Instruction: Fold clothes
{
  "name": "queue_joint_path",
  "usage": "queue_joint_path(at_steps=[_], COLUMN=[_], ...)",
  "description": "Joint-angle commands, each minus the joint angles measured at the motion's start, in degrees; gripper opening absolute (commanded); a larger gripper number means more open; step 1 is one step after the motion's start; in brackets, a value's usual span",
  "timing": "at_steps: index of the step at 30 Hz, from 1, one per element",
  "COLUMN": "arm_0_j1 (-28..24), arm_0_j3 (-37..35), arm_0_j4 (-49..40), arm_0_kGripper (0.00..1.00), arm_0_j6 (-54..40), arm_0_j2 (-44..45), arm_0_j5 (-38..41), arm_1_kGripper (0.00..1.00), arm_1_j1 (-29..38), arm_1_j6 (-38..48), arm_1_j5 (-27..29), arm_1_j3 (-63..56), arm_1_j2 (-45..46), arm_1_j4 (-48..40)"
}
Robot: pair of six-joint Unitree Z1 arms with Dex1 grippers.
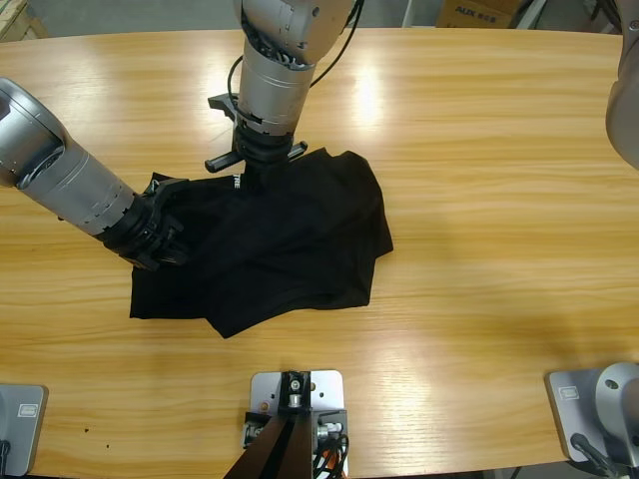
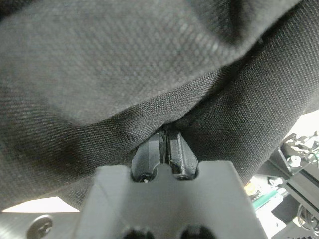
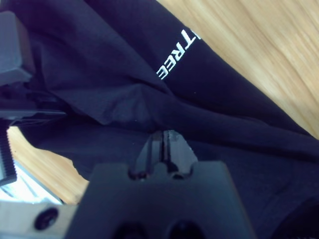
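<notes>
Here's the shirt (image 1: 290, 249), a black heap bunched up left of the middle of the table (image 1: 479, 150), and both arms are at it. The left gripper (image 1: 165, 235) comes in from the side at the heap's left edge. In its wrist view the jaws are pressed together with cloth pulled into the crease between them and more cloth slumped over the top, so that looks like a real pinch. The right gripper (image 1: 250, 180) drops in from the top at the far edge, right beside the white label (image 1: 238, 182). Its wrist view shows narrow jaws too, shut with no cloth between them, above a fold just below the lettering (image 3: 177, 55).

How will it handle? Light, I'd say, and completely limp, a soft matte knit that sags wherever it isn't held. It won't slip much, but it won't keep a shape either. Lift one point and the rest trails and bunches.

Best holds, to my eye, are the seams and hems, where the cloth is doubled. The edge by the label looks like a good landmark. Two holds well apart would stretch it flat; the two grippers sit rather near each other, and the layers underneath are tangled, so one pinch could catch more than one layer.
</notes>
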State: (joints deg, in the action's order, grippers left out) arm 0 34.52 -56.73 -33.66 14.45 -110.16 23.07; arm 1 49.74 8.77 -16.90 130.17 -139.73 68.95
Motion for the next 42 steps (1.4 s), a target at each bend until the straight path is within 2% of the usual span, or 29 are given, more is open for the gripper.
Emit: queue_joint_path(at_steps=[1, 12, 17, 19, 21, 22, 25, 27, 31, 33, 37, 42], arm_0_j1=[-0.8, -0.9, -0.9, -0.9, -0.9, -0.9, -0.7, -0.7, -0.7, -0.7, -0.7, -0.8], arm_0_j3=[0.2, 0.1, 0.2, 0.2, 0.0, -0.1, -0.2, 0.1, 0.3, 0.4, 0.6, 0.6], arm_0_j4=[1.0, 1.1, 1.4, 1.4, 1.4, 1.4, 1.5, 1.5, 2.0, 2.1, 2.1, 2.1], arm_0_kGripper=[0.000, 0.000, 0.000, 0.000, 0.000, 0.000, 0.000, 0.000, 0.000, 0.000, 0.000, 0.000], arm_0_j6=[0.5, 0.5, 0.6, 0.5, 0.6, 0.6, 0.5, 0.4, 0.4, 0.4, 0.0, 0.0], arm_0_j2=[-2.2, -3.0, -3.0, -3.0, -3.1, -3.1, -2.9, -2.7, -2.9, -3.0, -3.3, -3.4], arm_0_j5=[-1.0, -1.2, -1.2, -1.2, -1.2, -1.2, -1.2, -1.2, -1.2, -1.1, -1.1, -1.0], arm_1_kGripper=[0.000, 0.000, 0.000, 0.000, 0.853, 0.984, 1.000, 1.000, 1.000, 1.000, 1.000, 0.989], arm_1_j1=[0.5, 0.5, 0.6, 1.0, 1.3, 1.3, 1.7, 1.8, 4.2, 5.2, 5.7, 3.1], arm_1_j6=[0.0, 1.3, 3.9, 3.9, -2.0, -7.8, -29.3, -39.3, -51.1, -54.6, -56.3, -57.6], arm_1_j5=[-0.9, -1.0, -1.5, -1.1, 1.0, 1.4, 1.3, 2.4, 4.3, 4.4, 4.6, 4.5], arm_1_j3=[-4.0, -20.5, -34.3, -37.3, -36.2, -34.1, -26.5, -26.0, -22.3, -21.4, -18.5, -14.5], arm_1_j2=[-1.8, 11.1, 16.9, 21.6, 25.0, 25.6, 23.0, 21.1, 15.6, 13.3, 9.2, 5.5], arm_1_j4=[3.3, 3.9, -4.4, -10.5, -13.5, -12.9, -6.4, -7.2, -7.1, -7.5, -7.2, -7.0])
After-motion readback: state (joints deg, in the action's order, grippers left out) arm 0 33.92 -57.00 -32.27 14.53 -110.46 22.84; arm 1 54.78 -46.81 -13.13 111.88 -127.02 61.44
